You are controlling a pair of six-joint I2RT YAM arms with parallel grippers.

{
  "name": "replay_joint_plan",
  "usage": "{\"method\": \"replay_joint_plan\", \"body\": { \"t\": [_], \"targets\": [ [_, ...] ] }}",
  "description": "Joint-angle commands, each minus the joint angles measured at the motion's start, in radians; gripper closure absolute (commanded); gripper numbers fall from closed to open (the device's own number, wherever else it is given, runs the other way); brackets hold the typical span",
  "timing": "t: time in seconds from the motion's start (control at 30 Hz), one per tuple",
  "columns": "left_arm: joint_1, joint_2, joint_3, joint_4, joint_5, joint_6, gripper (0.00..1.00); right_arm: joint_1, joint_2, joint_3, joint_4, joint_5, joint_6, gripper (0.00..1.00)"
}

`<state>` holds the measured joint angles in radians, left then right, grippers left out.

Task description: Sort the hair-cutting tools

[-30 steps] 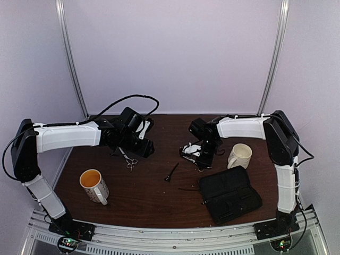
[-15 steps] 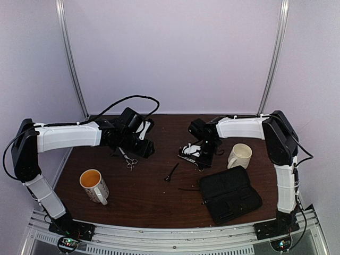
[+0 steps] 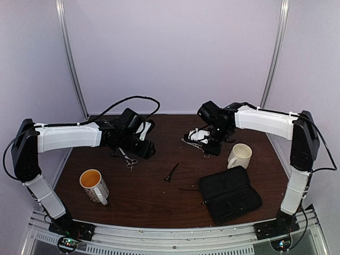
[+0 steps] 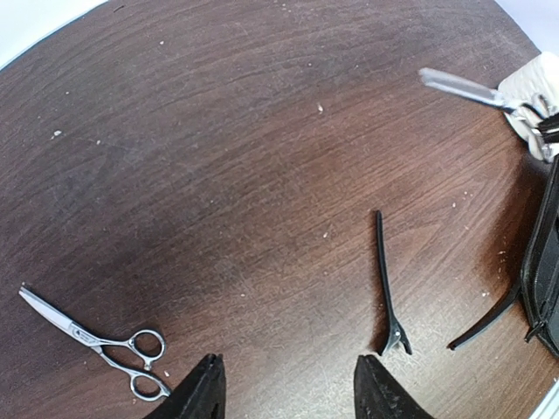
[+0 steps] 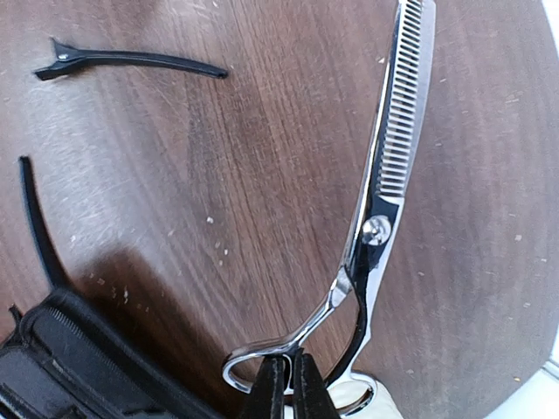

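**Table stock, as you see it now**

1. Toothed scissors [image 5: 377,229]: your right gripper [image 5: 286,367] has its fingers pressed together on one ring handle, pinching it. The blades are shut and point away from the wrist. The pair looks lifted off the table [image 3: 159,204], over the far middle, to the left of the white mug [image 3: 240,155].

2. Plain scissors [image 3: 128,159]: these lie flat on the wood in the left half, blades closed, rings toward the near side. They sit just beside your left gripper [image 4: 288,367] and are not touching it.

3. Left gripper: the fingers are spread with only bare wood between them. It hovers low over the table, and the plain scissors are off to the outer side of one finger.

4. First clip [image 4: 384,279]: thin and black, it lies flat near the middle of the table. It sits between the plain scissors and the case [image 3: 231,195] and touches neither.

5. Second clip [image 4: 485,321]: also thin and black, it lies flat at an angle, with one end reaching the case's edge. You cannot tell whether that end touches the case.

6. Case: black and rectangular, it lies flat at the near right.

7. Mugs: the orange-lined mug [image 3: 93,183] stands upright at the near left, well apart from the tools. The white mug stands upright on the right, just beyond the case.
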<state>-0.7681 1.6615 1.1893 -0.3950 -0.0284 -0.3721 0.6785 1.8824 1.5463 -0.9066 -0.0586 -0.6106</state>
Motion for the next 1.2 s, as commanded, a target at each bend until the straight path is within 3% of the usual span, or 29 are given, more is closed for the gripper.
{"method": "replay_joint_plan", "body": {
  "t": [0.0,0.33,0.63,0.83,1.17],
  "targets": [
    [-0.019,-0.017,-0.003,0.057,0.063,0.019,0.47,-0.001,-0.131,-0.103,-0.03,0.01,-0.054,1.0],
    [-0.13,0.115,0.149,0.064,0.297,0.093,0.46,-0.059,-0.606,-0.579,-0.025,0.072,-0.262,1.0],
    [-0.177,0.296,0.312,0.08,0.463,0.008,0.46,-0.146,-0.97,-0.849,-0.112,0.144,-0.514,1.0],
    [-0.187,0.391,0.367,0.112,0.586,-0.024,0.48,-0.191,-1.003,-0.943,-0.06,0.187,-0.683,1.0],
    [-0.197,0.504,0.461,0.111,0.639,-0.034,0.48,-0.248,-0.845,-0.94,0.055,0.215,-0.813,1.0]
  ]
}}
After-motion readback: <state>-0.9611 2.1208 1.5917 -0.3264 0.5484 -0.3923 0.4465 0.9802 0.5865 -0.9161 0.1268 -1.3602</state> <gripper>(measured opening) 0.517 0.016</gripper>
